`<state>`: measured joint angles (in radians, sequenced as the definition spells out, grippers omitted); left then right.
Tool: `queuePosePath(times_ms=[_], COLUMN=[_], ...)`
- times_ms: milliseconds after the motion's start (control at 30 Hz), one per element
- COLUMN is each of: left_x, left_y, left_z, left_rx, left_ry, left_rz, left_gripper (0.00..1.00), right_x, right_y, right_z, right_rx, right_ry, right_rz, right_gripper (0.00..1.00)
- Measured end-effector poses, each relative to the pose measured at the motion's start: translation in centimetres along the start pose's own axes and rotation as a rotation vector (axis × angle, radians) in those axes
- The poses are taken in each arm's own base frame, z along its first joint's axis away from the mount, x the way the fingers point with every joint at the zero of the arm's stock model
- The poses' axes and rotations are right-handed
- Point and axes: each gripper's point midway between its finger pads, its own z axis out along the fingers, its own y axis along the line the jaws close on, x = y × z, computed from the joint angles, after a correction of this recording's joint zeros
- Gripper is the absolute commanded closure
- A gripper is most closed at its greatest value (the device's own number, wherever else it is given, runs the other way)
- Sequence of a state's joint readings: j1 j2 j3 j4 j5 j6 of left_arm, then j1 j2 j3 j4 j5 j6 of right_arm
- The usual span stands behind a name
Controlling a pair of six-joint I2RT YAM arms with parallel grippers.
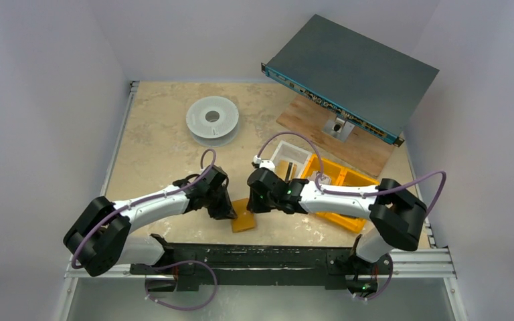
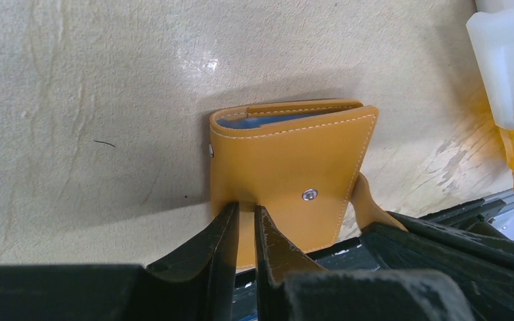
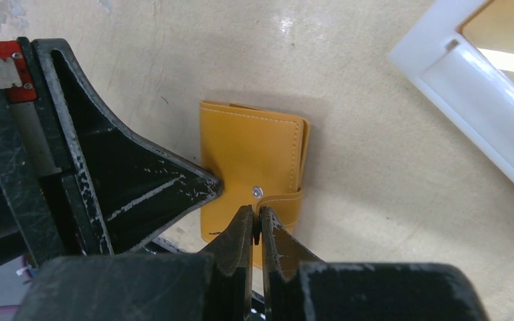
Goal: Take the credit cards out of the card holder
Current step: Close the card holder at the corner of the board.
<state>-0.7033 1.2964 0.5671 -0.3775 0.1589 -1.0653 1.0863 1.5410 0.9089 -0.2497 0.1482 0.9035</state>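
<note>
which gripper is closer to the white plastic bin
Right. The right gripper pinches the mustard leather card holder on the side facing the white plastic bin; the left gripper is at its opposite side, farther off.

Left claw (image 2: 244, 208) and right claw (image 3: 255, 212) face each other — both pinched nearly closed.

- No text, brand, number or sign can be read in any view.
- Grey rack unit (image 1: 351, 70): the blue front strip carries small light markings, possibly lettering, too small to read.
- Red tag (image 3: 7, 57), upper left of the right wrist view: no characters can be made out.
- Card holder (image 3: 251, 160): the face shows stitching and a snap only.
</note>
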Motion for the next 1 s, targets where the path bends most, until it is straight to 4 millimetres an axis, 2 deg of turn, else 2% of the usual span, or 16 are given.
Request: queuePosePath(times_ms=[100,267,400,567,700,833,1000], left_x=[0.0,0.0,0.1,0.3,0.3,0.3,-0.7], left_y=[-0.1,-0.2,-0.2,0.0,0.1,0.4,0.0], left_z=[0.0,0.0,-0.2,-0.8,-1.2,-1.7,-3.9], left_rx=[0.003,0.005,0.006,0.002,0.003,-0.007,0.004], left_ry=[0.001,0.003,0.002,0.001,-0.004,-0.017,-0.082], left_rz=[-0.008,-0.015,-0.015,-0.013,-0.011,-0.001,0.026], left_gripper=[0.85,0.85,0.85,0.84,0.84,0.83,0.8], right_x=[0.4,2.2,2.0,1.9,1.9,1.9,1.8], right_y=[0.5,0.2,1.6,2.6,2.9,3.2,3.3], right_z=[0.9,3.6,4.5,5.0,5.0,5.0,4.9], right_rx=[-0.016,-0.015,-0.074,-0.118,-0.128,-0.141,-0.143], right_ry=[0.023,0.089,0.091,0.09,0.089,0.09,0.092], right_rz=[-0.002,0.0,0.028,0.065,0.09,0.101,0.111], right_gripper=[1.0,1.0,0.97,0.9,0.78,0.76,0.7])
